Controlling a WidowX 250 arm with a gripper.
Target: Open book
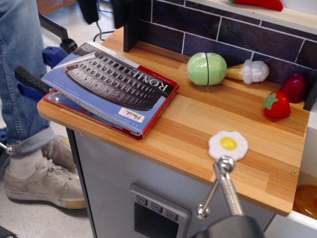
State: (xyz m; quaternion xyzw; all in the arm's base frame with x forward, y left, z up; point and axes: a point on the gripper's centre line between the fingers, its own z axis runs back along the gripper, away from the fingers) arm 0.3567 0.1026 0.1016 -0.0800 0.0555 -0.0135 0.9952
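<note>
The book [111, 84] is lying shut on the left end of the counter [208, 129], cover up, its near corner just inside the front edge, so the opening is not yet begun. The claw [101, 10] is showing only as dark shapes at the top edge above the book; whether its jaws are apart cannot be told. Toy foods are sitting well to the right, leaving bare wood beside the book.
</note>
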